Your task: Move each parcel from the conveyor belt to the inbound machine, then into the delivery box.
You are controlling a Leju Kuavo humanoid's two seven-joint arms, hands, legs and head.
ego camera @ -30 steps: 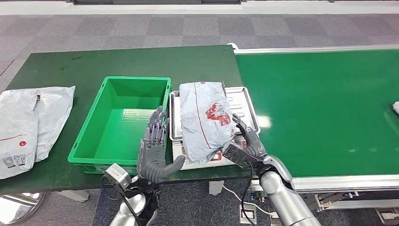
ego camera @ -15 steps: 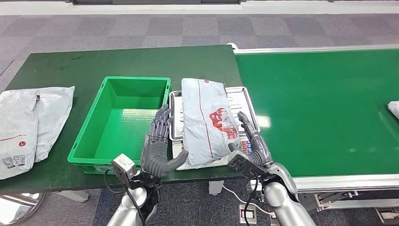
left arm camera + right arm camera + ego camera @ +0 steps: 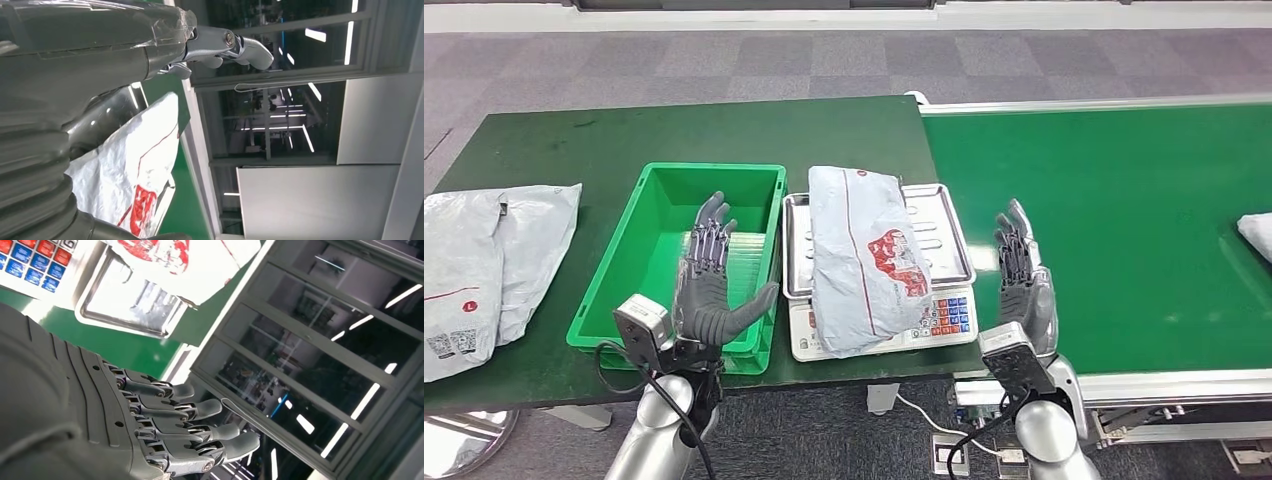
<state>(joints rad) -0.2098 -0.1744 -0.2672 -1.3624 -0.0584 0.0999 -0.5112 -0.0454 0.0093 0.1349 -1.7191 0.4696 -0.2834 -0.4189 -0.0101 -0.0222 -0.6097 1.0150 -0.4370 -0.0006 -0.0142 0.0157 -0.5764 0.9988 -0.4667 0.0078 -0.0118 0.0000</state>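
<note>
Both hands (image 3: 714, 290) (image 3: 1022, 285) now off parcel (image 3: 864, 260)

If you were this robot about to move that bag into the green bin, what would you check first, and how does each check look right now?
1. Parcel lies on the scale: ok.
2. Left hand free, fingers apart: ok.
3. Right hand free, fingers apart: ok.
4. Hands at the parcel, ready to grasp: not ok, both stand apart from it.
5. Green box has bare floor to take it: ok, though the left hand hides part.
6. Weight reading taken: cannot tell, the parcel covers the display.
</note>
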